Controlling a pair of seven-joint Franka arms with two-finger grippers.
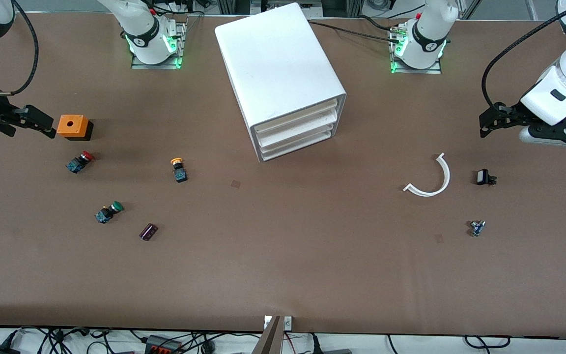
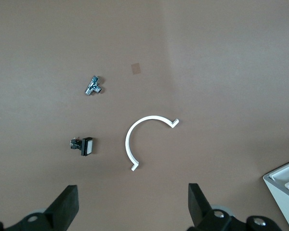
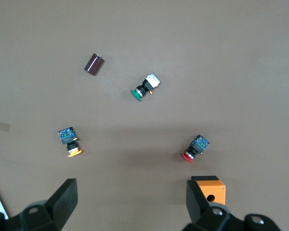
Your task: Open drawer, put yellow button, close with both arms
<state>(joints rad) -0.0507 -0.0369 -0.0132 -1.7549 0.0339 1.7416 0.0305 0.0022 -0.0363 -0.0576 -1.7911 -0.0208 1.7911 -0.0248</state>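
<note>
Dark maroon cylindrical capacitor [image 1: 148, 231] lay nearest, drawer [image 1: 297, 114] shut.
Yellow-capped push button [image 1: 179, 169] sat beside white cabinet [image 1: 280, 73]; left gripper [image 1: 490, 122] and right gripper [image 1: 30, 121] hung wide open, empty.

Brown table [image 1: 283, 255] carrying white cabinet [image 1: 278, 73], yellow button [image 1: 179, 169], red button [image 1: 79, 161], green button [image 1: 108, 211], orange box [image 1: 72, 126], white curved strip [image 1: 430, 178].

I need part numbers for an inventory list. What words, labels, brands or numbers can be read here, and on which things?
No text can be read in any view.
Arm bases: each has a small dark round emblem, too small to read.
Yellow button, red button, green button: no legible marking.
Cabinet, orange box, white arc: plain, no lettering.
</note>
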